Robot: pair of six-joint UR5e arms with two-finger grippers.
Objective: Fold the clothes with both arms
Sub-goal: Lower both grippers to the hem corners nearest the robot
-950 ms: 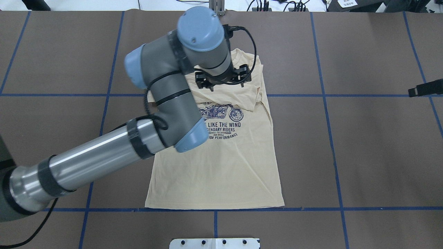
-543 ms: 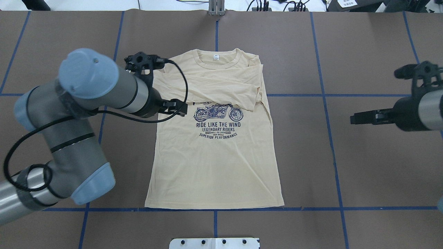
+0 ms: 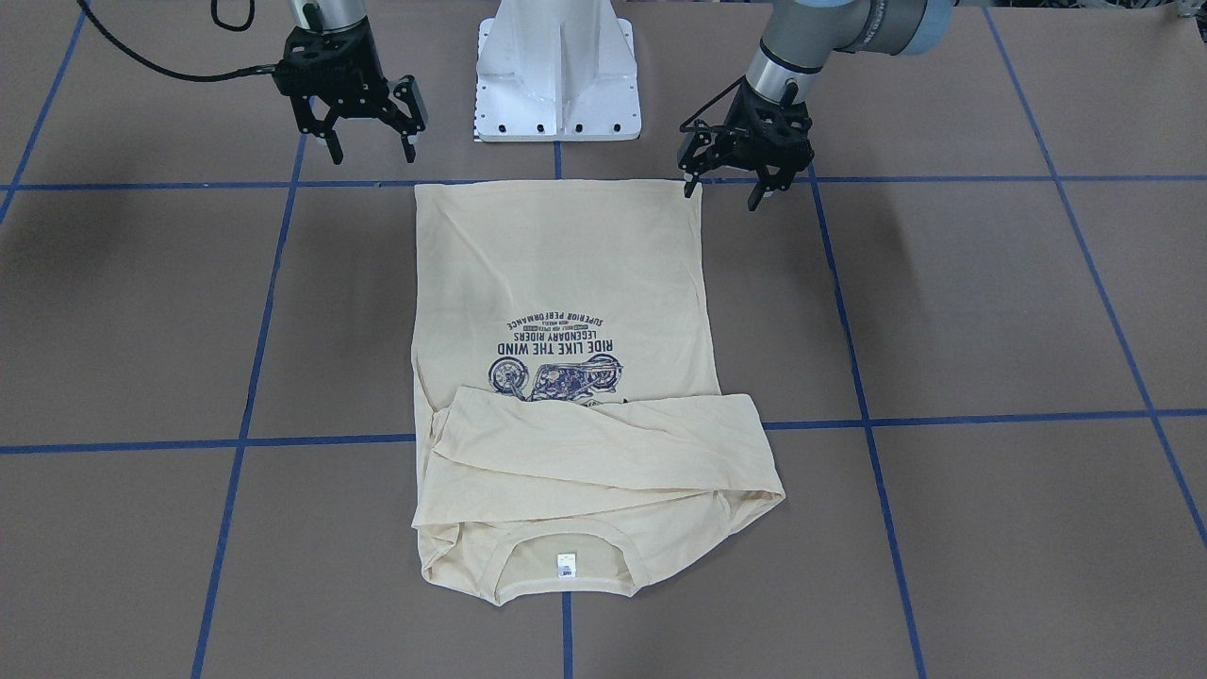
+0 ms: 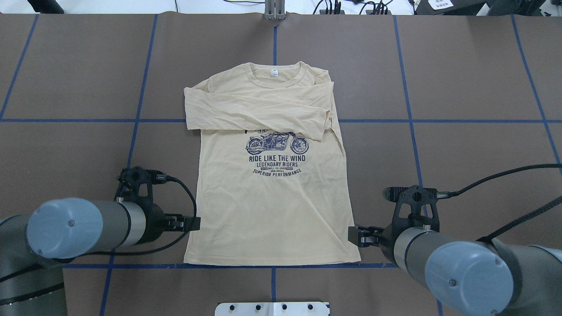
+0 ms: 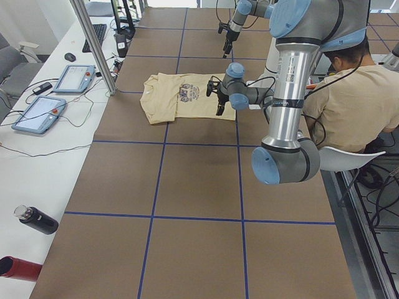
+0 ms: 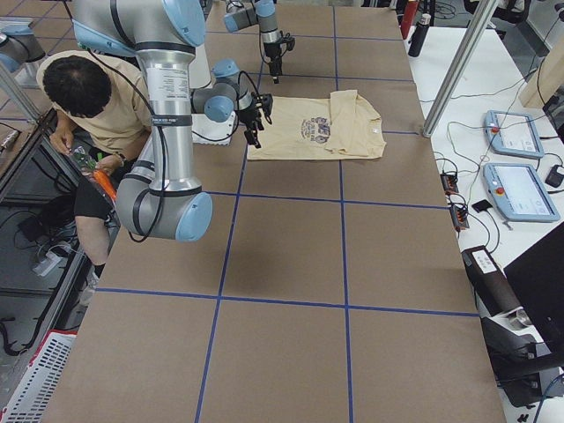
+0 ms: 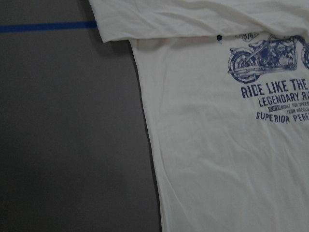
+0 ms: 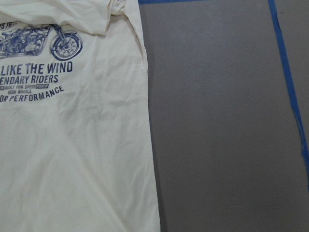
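Both sleeves [image 3: 603, 443] are folded over the shirt [image 3: 566, 273], so the hem fold seems next; left gripper [image 3: 723, 193] and right gripper [image 3: 372, 154] are held open, empty, by its bottom corners.

Both arms are silver-grey tubes with rounded light blue caps on their joints. The left arm [image 4: 66, 228] and the right arm [image 4: 470, 276], one on each side of the white pedestal [image 3: 556, 66], each end in a dark collar carrying a black camera bracket. A black cable loops loose along each wrist. The left gripper [image 3: 723, 193] and right gripper [image 3: 372, 151] are black, each with two slim fingers. Small dark screws line the pedestal's base plate
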